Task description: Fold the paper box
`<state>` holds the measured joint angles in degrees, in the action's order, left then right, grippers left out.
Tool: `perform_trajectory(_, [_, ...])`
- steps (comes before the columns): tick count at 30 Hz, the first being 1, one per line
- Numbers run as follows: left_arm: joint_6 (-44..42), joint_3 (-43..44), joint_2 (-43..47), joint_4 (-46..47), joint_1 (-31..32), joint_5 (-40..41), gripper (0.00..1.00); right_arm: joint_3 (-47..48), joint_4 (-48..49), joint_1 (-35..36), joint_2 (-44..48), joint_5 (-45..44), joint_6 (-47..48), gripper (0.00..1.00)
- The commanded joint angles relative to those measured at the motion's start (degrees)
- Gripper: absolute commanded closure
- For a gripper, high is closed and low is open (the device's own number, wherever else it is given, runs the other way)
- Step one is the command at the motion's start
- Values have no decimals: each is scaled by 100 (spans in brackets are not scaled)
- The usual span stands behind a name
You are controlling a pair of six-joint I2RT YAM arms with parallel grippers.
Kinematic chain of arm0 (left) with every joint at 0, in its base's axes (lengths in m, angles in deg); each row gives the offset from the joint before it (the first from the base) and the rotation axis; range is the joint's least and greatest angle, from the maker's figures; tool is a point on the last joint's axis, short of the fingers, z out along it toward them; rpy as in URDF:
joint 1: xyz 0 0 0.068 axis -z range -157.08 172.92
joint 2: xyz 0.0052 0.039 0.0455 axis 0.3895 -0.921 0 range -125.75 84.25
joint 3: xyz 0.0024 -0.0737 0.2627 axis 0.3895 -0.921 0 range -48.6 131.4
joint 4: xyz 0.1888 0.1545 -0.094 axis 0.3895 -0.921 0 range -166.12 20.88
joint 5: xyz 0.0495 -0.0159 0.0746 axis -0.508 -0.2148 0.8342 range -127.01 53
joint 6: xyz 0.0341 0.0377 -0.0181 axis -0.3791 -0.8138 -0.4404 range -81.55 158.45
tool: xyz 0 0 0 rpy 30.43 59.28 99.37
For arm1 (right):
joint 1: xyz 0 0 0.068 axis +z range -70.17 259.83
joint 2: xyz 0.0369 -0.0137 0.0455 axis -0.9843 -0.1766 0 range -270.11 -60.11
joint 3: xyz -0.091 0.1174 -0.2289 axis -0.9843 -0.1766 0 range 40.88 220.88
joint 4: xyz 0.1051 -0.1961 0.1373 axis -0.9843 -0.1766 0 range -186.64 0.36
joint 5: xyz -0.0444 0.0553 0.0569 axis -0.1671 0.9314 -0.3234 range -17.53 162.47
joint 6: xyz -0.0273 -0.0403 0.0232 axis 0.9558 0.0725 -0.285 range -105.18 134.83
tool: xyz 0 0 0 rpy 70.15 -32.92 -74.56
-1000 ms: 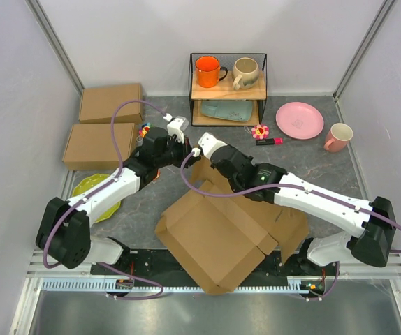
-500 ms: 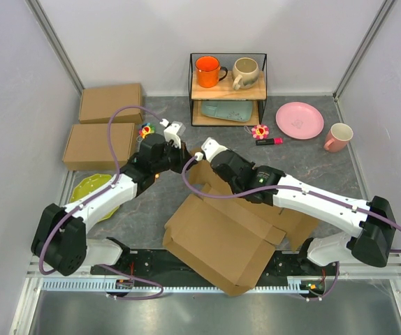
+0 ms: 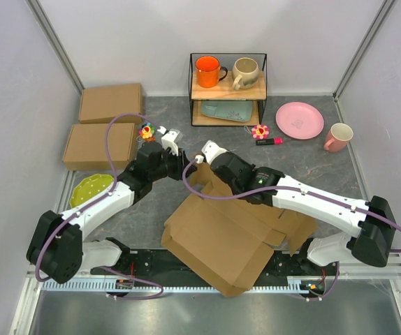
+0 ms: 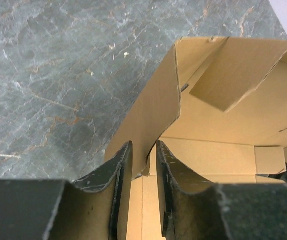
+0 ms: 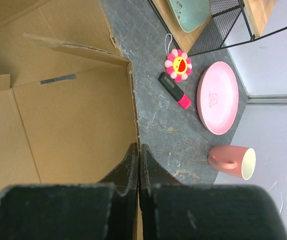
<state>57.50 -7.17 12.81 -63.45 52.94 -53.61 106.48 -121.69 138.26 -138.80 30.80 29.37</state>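
The paper box (image 3: 218, 241) is a brown cardboard sheet, partly folded, lying between the arms with its near corner over the table's front edge. My left gripper (image 3: 184, 165) is at its far left corner. In the left wrist view the left gripper (image 4: 143, 155) is open, and the box's upright wall (image 4: 153, 115) runs into the gap without being pinched. My right gripper (image 3: 202, 166) is just beside it. In the right wrist view the right gripper (image 5: 138, 150) is shut on the edge of the box's wall (image 5: 68, 115).
Two other brown boxes (image 3: 111, 103) (image 3: 99, 145) lie at the back left, with a yellow-green plate (image 3: 92, 188) near them. A wire shelf (image 3: 228, 91) with mugs stands at the back. A flower toy (image 3: 260, 130), marker (image 3: 269, 142), pink plate (image 3: 300, 120) and pink cup (image 3: 338, 137) lie at the right.
The left jaws have opened off the box's wall, and the right jaws have closed on its edge. The box has dropped lower and flatter since a second ago.
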Motion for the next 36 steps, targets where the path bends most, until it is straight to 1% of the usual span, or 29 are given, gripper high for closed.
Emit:
perform_trajectory(1, [-165, -214, 130, -101, 4, -27, 65, 93, -38, -7, 118, 79, -206, 100])
perform_trajectory(2, [-173, -223, 122, -110, 4, -45, 63, 119, -55, -86, 118, 185, -224, 100])
perform_trajectory(6, [-173, -162, 183, -163, 4, -115, 59, 277, -187, -402, 118, 1053, -470, 100])
perform_trajectory(10, [-191, -135, 306, -233, 4, -203, 53, 339, -222, -587, 153, 1432, -575, 100])
perform_trajectory(14, [-270, -109, 315, -426, 4, -379, 50, 523, -301, -772, 153, 1636, -628, 100])
perform_trajectory(19, [-226, -118, 96, -427, 82, -616, 50, 673, -354, -763, 153, 1688, -611, 100])
perform_trajectory(25, [-226, -3, -177, -435, 302, -424, 58, 647, -231, -763, 311, 1662, -532, 100])
perform_trajectory(26, [-217, 14, -212, -435, 303, -379, 64, 629, -231, -763, 328, 1653, -532, 100])
perform_trajectory(28, [-182, 58, -213, -409, 338, -344, 71, 568, -222, -763, 346, 1575, -523, 100])
perform_trajectory(29, [-165, 76, -169, -409, 355, -335, 78, 550, -205, -763, 355, 1539, -514, 100])
perform_trajectory(32, [-95, 93, -72, -400, 434, -309, 87, 419, -117, -746, 434, 1329, -497, 100])
perform_trajectory(36, [72, 49, 112, -391, 522, -256, 93, 278, -3, -667, 539, 1100, -470, 100])
